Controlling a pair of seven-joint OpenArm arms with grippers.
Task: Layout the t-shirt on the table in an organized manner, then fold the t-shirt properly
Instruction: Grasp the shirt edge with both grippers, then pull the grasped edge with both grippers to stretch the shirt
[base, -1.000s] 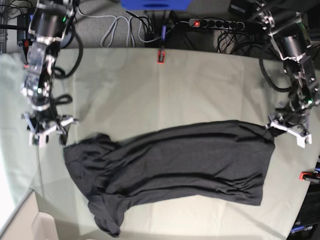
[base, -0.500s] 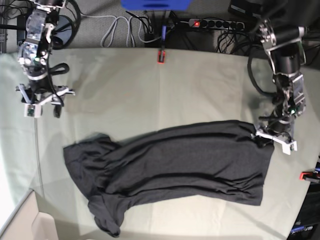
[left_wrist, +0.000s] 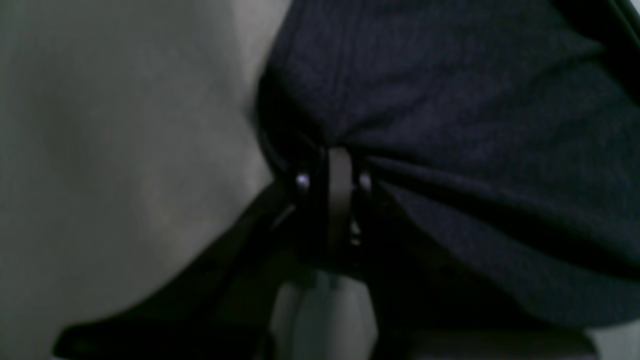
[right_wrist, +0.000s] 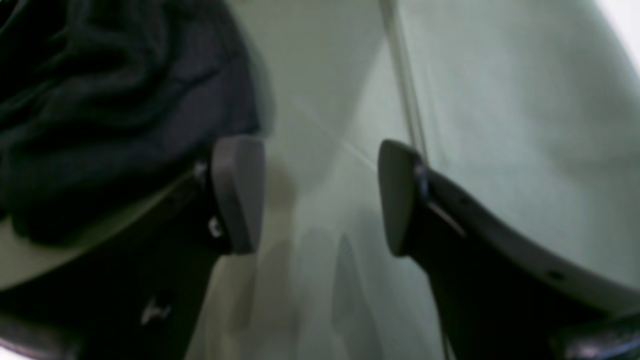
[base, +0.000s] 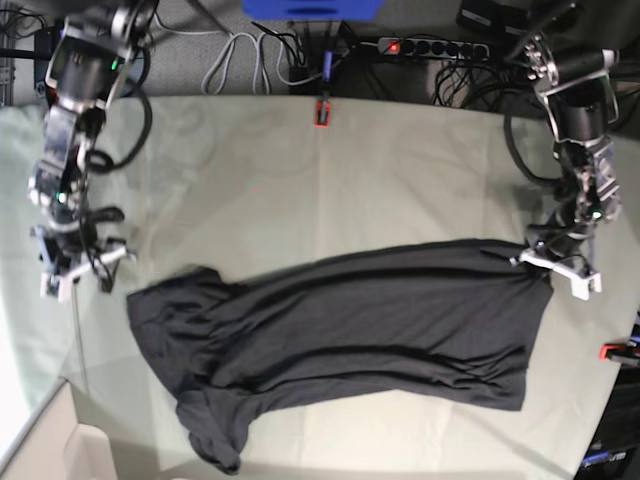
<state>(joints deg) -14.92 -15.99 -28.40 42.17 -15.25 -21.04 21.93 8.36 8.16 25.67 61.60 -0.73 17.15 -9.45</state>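
I read no brand, label or lettering on anything in the three views. My left gripper (left_wrist: 327, 165) is clenched on a gathered edge of the dark charcoal knit t-shirt (left_wrist: 475, 110); its fingertips meet at the pinched cloth. From that grip the garment extends across the table (base: 380, 160) toward my right gripper (right_wrist: 320, 195), its surface creased in long folds. My right gripper is released, its two dark fingers standing apart with pale grey-green cloth visible between them. The bunched end of the t-shirt lies just beside that gripper, on the side toward my left hand.

The left wrist view shows the pinch and the puckers running out from it, which the base view renders too small to examine. The right wrist view shows the gap between my right fingers plainly, and a straight seam (right_wrist: 410, 95) in the table covering beyond them. Only the base view gives the garment's full spread and, well apart from both hands, a red-orange clamp (base: 322, 113) at the table's far edge. A second red-orange clamp (base: 610, 352) sits at the side edge, outward of my left gripper.
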